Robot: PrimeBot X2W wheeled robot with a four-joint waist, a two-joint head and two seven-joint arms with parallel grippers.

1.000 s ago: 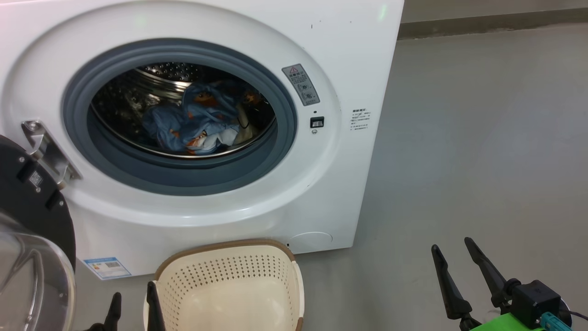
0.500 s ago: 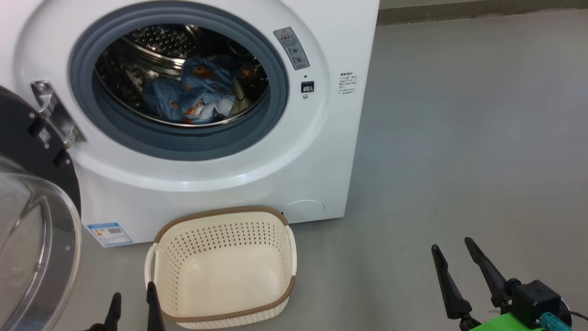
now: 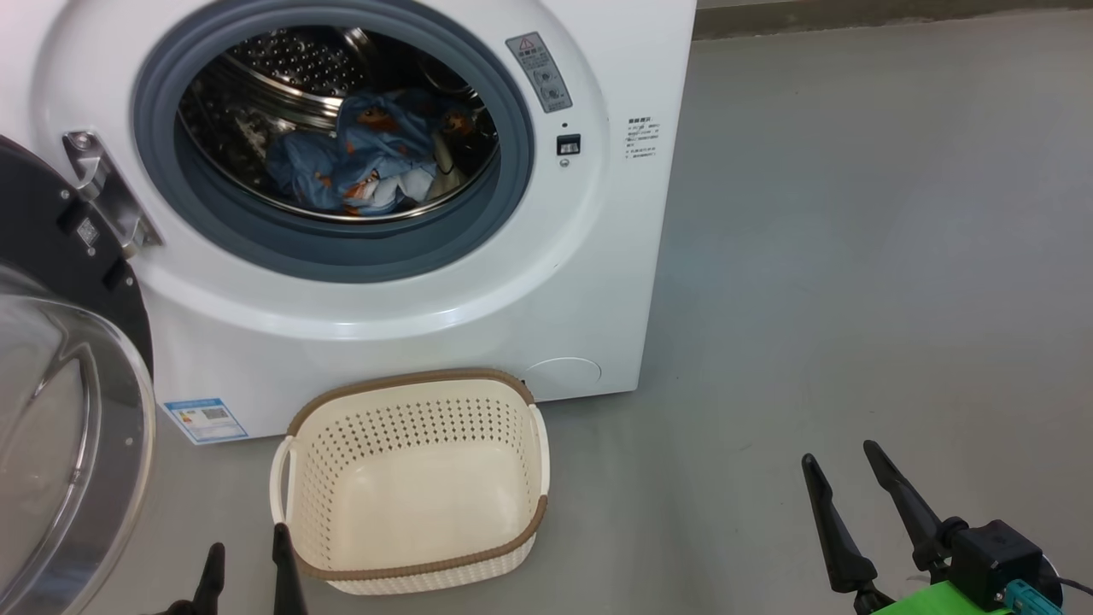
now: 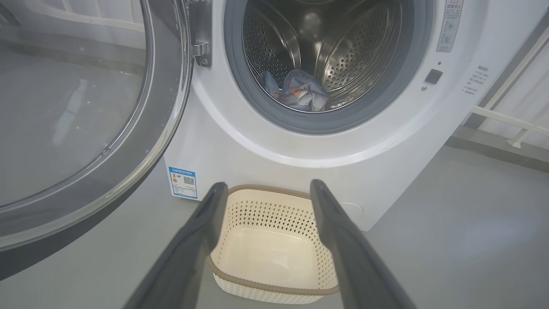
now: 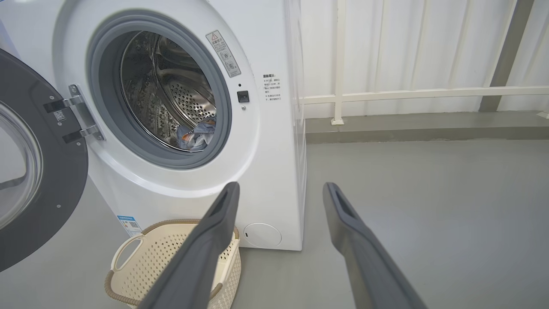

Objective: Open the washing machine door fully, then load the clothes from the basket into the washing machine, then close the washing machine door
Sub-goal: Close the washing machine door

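Observation:
The white washing machine (image 3: pixel 598 256) stands with its black-rimmed glass door (image 3: pixel 51 410) swung wide to the left on a metal hinge (image 3: pixel 107 201). Light blue and orange clothes (image 3: pixel 367 158) lie inside the steel drum. On the floor in front sits the cream basket (image 3: pixel 410 478), with nothing in it. My left gripper (image 3: pixel 243 555) is open at the bottom edge, just left of the basket. My right gripper (image 3: pixel 837 474) is open over bare floor at the lower right. In the left wrist view the fingers (image 4: pixel 343 240) frame the basket (image 4: pixel 270 240); the right wrist view shows the machine (image 5: pixel 266 171) and door (image 5: pixel 38 171).
Grey floor (image 3: pixel 854 256) stretches to the right of the machine. A white railing and panelled wall (image 5: pixel 407 92) run behind it. A blue label sticker (image 3: pixel 203 418) is low on the machine's front. The open door overhangs the left side.
I have moved back, so machine and basket sit higher and farther in view. Both grippers stay open and unmoved in the picture.

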